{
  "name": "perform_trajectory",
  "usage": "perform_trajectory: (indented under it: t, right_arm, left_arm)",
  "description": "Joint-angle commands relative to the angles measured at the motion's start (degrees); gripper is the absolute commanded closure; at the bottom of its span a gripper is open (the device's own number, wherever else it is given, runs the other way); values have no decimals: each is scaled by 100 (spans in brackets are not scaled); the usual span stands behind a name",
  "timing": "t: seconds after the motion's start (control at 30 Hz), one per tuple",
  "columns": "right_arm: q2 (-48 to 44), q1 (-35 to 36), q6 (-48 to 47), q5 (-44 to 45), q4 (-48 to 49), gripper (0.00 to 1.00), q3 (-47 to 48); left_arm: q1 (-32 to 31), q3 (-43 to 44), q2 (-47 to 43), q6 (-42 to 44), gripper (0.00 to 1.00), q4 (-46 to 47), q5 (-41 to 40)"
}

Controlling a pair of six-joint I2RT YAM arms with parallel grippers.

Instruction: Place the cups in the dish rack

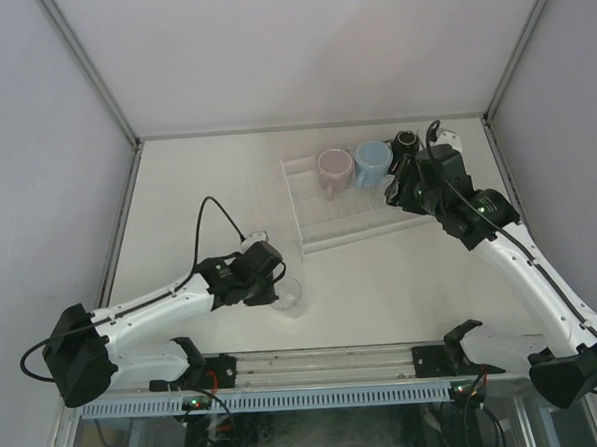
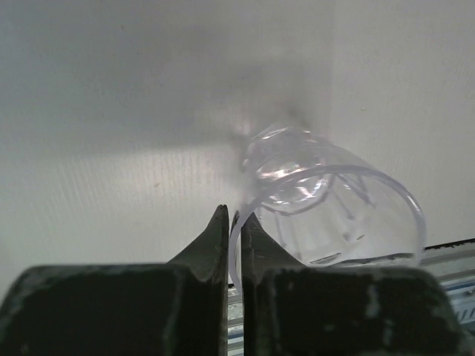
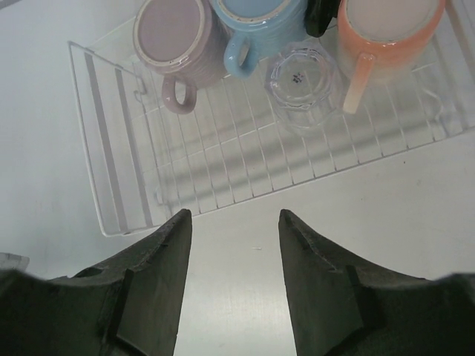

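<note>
Slippage worries me: my left gripper (image 2: 231, 219) pinches just the thin rim of the clear glass tumbler (image 2: 334, 200), well apart from the white dish rack (image 3: 96, 148). Right gripper (image 3: 232, 222) hangs open, empty.

No word, label or number is legible anywhere. The dark specks on the base of the clear tumbler (image 3: 297, 76) may be a moulded mark, too blurred to read.
</note>
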Motion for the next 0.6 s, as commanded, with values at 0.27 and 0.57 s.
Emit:
perform_trajectory:
  t: [0.27, 0.57]
  right_arm:
    - [-286, -1454, -438, -5081, 935, 48, -564]
    - [-334, -1450, 1346, -7377, 3201, 16, -1505]
  left_arm:
    - [347, 589, -1583, -334, 100, 478, 373]
    - [1465, -7, -2181, -1832, 100, 3416, 2159]
